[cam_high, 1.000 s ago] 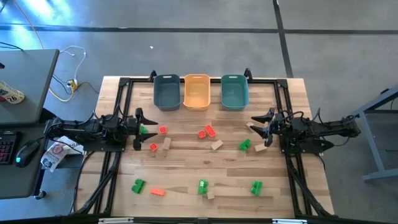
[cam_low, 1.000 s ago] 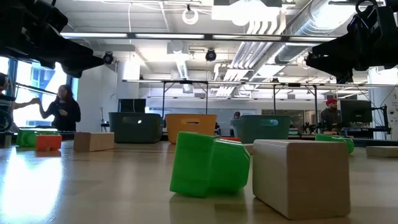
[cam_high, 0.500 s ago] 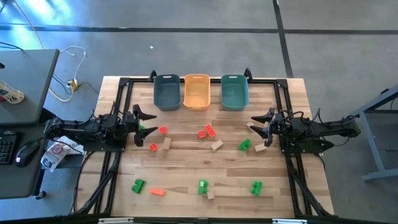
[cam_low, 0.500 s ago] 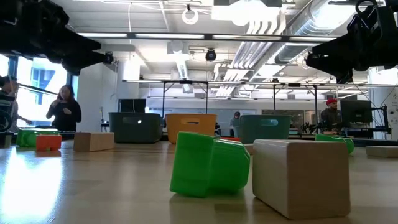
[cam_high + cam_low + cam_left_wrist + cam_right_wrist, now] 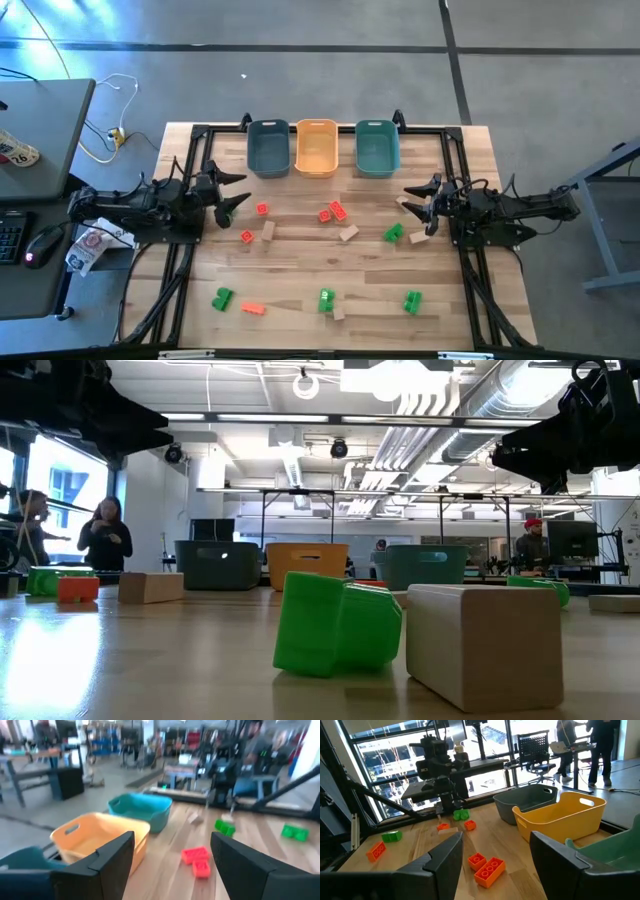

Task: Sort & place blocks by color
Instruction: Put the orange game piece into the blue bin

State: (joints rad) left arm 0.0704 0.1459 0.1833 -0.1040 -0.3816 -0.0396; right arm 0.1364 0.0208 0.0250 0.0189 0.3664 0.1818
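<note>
Along the table's (image 5: 300, 255) near edge we see green blocks (image 5: 326, 298) and tan ones; mid-table lie red-orange blocks (image 5: 332, 211). The left gripper (image 5: 226, 195) hangs near the left edge, jaws apart and empty; the right gripper (image 5: 416, 198), likewise parted, near the right. Three bins (image 5: 318, 147) line the far edge.

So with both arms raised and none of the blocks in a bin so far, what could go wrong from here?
1. The left gripper hangs with open jaws beside the small bright green block; the small red-orange block sits near it, so a reach could nudge that.
2. At the front edge, a bright green block abuts a plain tan wooden block; a grasp may drag both.
</note>
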